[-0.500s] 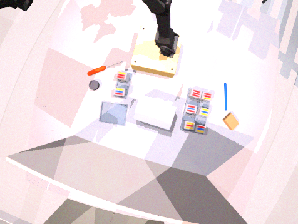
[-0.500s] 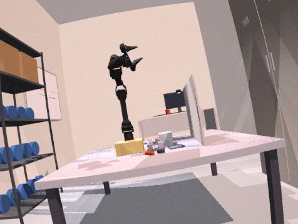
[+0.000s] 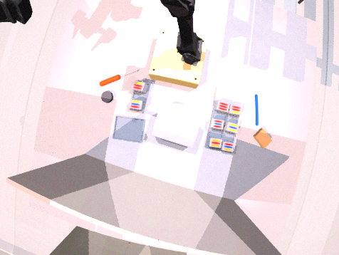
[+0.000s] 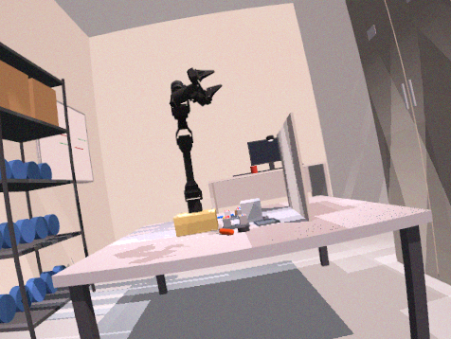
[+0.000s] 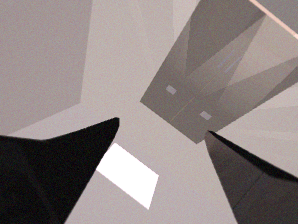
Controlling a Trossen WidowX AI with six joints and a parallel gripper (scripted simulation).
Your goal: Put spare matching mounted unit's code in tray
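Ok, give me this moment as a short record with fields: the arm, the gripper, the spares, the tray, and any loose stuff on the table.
arm: upright on its yellow base, raised high above the table
gripper: open, holding nothing
spares: two left of the white unit, six on its right, all striped
tray: grey, nothing in it
loose items: orange screwdriver, blue rod, dark round piece, tan block

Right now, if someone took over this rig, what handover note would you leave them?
Gripper: open, empty, raised high above the table, pointing up and away from it.
Spares: two by the tray's end, six in a block on the other side, all striped labels up.
Tray: holds nothing.
Mounted unit: between the two groups; its back code is not readable here.
Done: nothing.
Left: read code, pick matching spare, place in tray, release.
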